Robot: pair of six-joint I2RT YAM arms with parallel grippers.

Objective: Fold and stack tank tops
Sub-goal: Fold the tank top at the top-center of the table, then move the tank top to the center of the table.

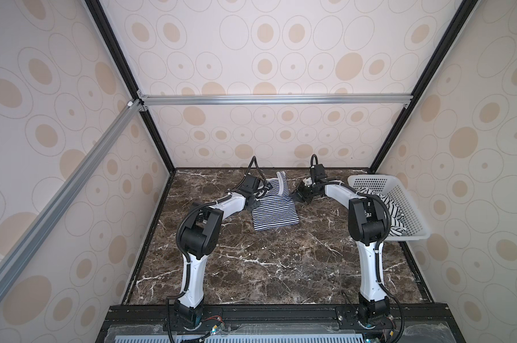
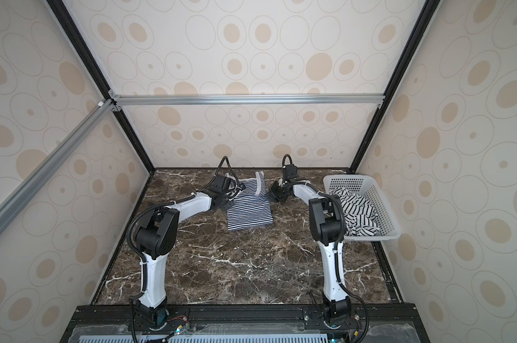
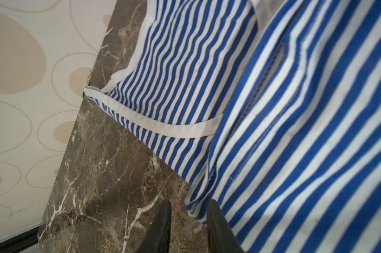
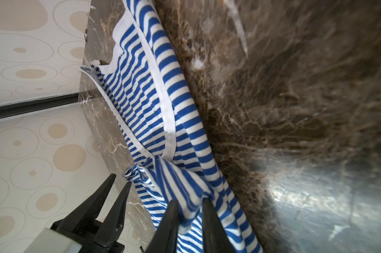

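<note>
The tank top with fine dark blue and white stripes (image 1: 273, 212) lies on the marble counter (image 1: 281, 267), in the far middle part. Its straps with white trim (image 1: 281, 181) point to the back wall and come close to the far edge of the counter. One layer of the cloth is folded over the part with the straps, and the near edge is straight. The left hand (image 3: 189, 202) is low at the left edge of this top. Its jaws stand apart and a corner of the folded edge is in the gap, but bare counter shows between one finger (image 3: 163, 225) and the cloth, so this hand has released. The right hand (image 4: 189, 200) is at the right edge of the top. A bunch of cloth fills the gap between its parted fingers (image 4: 209, 225), and I cannot tell if it presses the cloth or not. The near half of the counter is bare in both top views, and so is the strip left of the top. The white tank top with wider black stripes (image 1: 395, 212) lies crumpled in the white perforated basket (image 1: 370, 177) at the right edge of the counter, well apart from the first one
</note>
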